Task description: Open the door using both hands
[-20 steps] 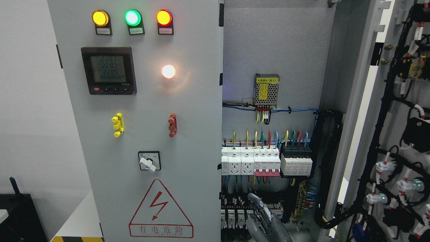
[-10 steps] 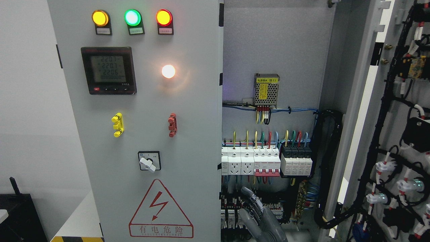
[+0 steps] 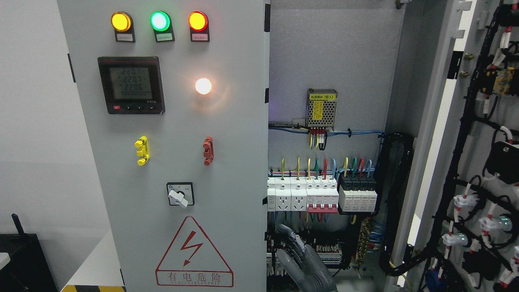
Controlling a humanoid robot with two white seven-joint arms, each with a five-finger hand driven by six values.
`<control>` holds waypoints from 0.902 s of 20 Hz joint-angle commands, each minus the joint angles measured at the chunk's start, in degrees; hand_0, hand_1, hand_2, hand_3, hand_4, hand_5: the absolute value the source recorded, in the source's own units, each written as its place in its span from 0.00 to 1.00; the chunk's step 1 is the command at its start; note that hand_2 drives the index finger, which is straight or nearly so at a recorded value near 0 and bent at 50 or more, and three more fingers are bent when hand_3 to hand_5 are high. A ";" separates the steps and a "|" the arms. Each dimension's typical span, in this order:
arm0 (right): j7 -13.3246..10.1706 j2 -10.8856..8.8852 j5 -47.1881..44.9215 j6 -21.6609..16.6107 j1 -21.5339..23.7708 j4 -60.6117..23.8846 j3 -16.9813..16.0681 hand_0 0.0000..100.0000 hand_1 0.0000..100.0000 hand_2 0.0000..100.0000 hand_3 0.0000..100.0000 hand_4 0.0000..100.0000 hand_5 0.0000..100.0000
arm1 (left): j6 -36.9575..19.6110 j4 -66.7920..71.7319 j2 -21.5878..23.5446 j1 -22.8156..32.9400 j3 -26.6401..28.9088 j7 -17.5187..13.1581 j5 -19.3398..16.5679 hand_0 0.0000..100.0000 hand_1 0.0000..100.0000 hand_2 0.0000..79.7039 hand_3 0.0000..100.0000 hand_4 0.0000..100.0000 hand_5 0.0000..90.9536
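Observation:
The cabinet's left door (image 3: 227,121) is a grey panel with four lamps, a meter and a warning triangle, and it stands closed. The right door (image 3: 478,134) is swung wide open at the picture's right, showing black wiring on its inner face. My right hand (image 3: 290,245), grey with jointed fingers, rises from the bottom edge in front of the open bay. Its fingers are stretched out and hold nothing. The fingertips (image 3: 280,227) lie just right of the left door's free edge (image 3: 267,227), apart from it.
Inside the bay sit rows of white and black breakers (image 3: 320,196), coloured wires and a small power supply (image 3: 321,107). A thick black cable bundle (image 3: 395,202) runs down the right side. A black box (image 3: 24,263) stands at the lower left.
My right hand has moved up and to the left, from the middle of the bay toward the left door's free edge. Both doors have stayed where they were.

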 commanded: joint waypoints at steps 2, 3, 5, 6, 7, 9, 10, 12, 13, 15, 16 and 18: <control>0.69 0.27 -4.84 1.44 -2.12 3.01 1.22 0.12 0.39 0.00 0.00 0.00 0.00 | 0.04 -1.58 0.01 0.00 -0.79 0.02 0.00 0.12 0.39 0.00 0.00 0.00 0.00; 0.69 0.18 -6.16 2.23 -2.39 3.19 1.30 0.12 0.39 0.00 0.00 0.00 0.00 | 0.04 -1.58 0.01 0.00 -0.79 0.02 0.00 0.12 0.39 0.00 0.00 0.00 0.00; 0.69 -0.16 -6.44 2.33 -2.57 3.19 1.30 0.12 0.39 0.00 0.00 0.00 0.00 | 0.04 -1.58 0.00 0.00 -0.79 0.02 0.00 0.12 0.39 0.00 0.00 0.00 0.00; 0.69 -0.25 -6.53 2.33 -2.57 3.19 1.30 0.12 0.39 0.00 0.00 0.00 0.00 | 0.04 -1.58 0.01 0.00 -0.79 0.02 0.00 0.12 0.39 0.00 0.00 0.00 0.00; 0.77 -0.26 -6.53 2.33 -2.83 3.36 1.22 0.12 0.39 0.00 0.00 0.00 0.00 | 0.04 -1.58 0.01 0.00 -0.79 0.02 0.00 0.12 0.39 0.00 0.00 0.00 0.00; 0.95 -0.26 -6.62 2.33 -3.62 4.41 1.22 0.12 0.39 0.00 0.00 0.00 0.00 | 0.04 -1.58 0.01 0.00 -0.79 0.02 0.00 0.12 0.39 0.00 0.00 0.00 0.00; 1.73 -0.34 -6.62 2.42 -3.80 4.59 1.22 0.12 0.39 0.00 0.00 0.00 0.00 | 0.04 -1.58 0.01 0.00 -0.79 0.02 0.00 0.12 0.39 0.00 0.00 0.00 0.00; 4.72 -0.34 -6.62 2.50 -3.88 4.68 1.22 0.12 0.39 0.00 0.00 0.00 0.00 | 0.04 -1.58 0.01 0.00 -0.79 0.02 0.00 0.12 0.39 0.00 0.00 0.00 0.00; 5.25 -0.34 -6.70 2.50 -4.23 4.94 1.13 0.12 0.39 0.00 0.00 0.00 0.00 | 0.04 -1.58 0.01 0.00 -0.79 0.02 0.00 0.12 0.39 0.00 0.00 0.00 0.00; 5.35 -0.34 -6.70 2.50 -5.02 6.43 0.87 0.12 0.39 0.00 0.00 0.00 0.00 | 0.04 -1.58 0.01 0.00 -0.79 0.02 0.00 0.12 0.39 0.00 0.00 0.00 0.00; 5.43 -0.26 -6.70 2.50 -5.38 7.31 0.69 0.12 0.39 0.00 0.00 0.00 0.00 | 0.04 -1.58 0.01 0.00 -0.79 0.02 0.00 0.12 0.39 0.00 0.00 0.00 0.00; 5.61 -0.26 -6.62 2.42 -6.17 8.37 0.51 0.12 0.39 0.00 0.00 0.00 0.00 | 0.04 -1.58 0.00 0.00 -0.79 0.02 0.00 0.12 0.39 0.00 0.00 0.00 0.00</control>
